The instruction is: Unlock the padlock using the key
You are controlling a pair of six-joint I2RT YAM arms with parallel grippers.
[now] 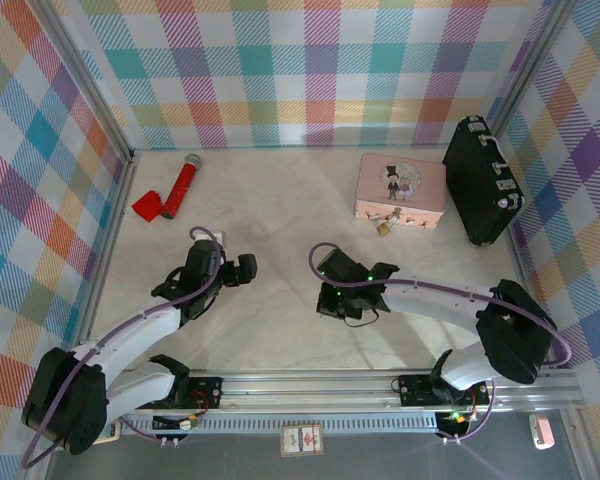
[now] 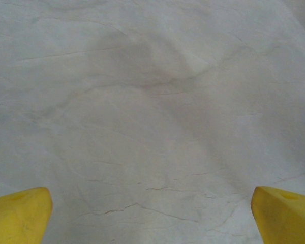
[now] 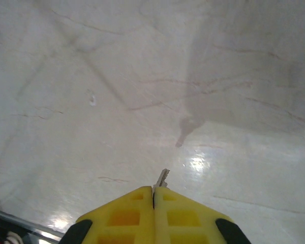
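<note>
The key (image 3: 162, 178) is a thin grey sliver whose toothed tip pokes out from between the yellow fingers of my right gripper (image 3: 153, 190), which is shut on it just above the pale table. In the top view this right gripper (image 1: 332, 299) hangs over the table's middle. The small brass padlock (image 1: 385, 227) lies farther back and to the right, against the front of the pink tin (image 1: 400, 188). My left gripper (image 1: 242, 270) sits left of centre. It is open, its yellow fingertips (image 2: 20, 216) spread wide over bare table with nothing between them.
A black case (image 1: 482, 180) stands at the back right next to the tin. A red microphone (image 1: 180, 188) lies at the back left. Plaid walls enclose the table on three sides, and a metal rail (image 1: 310, 385) runs along the near edge.
</note>
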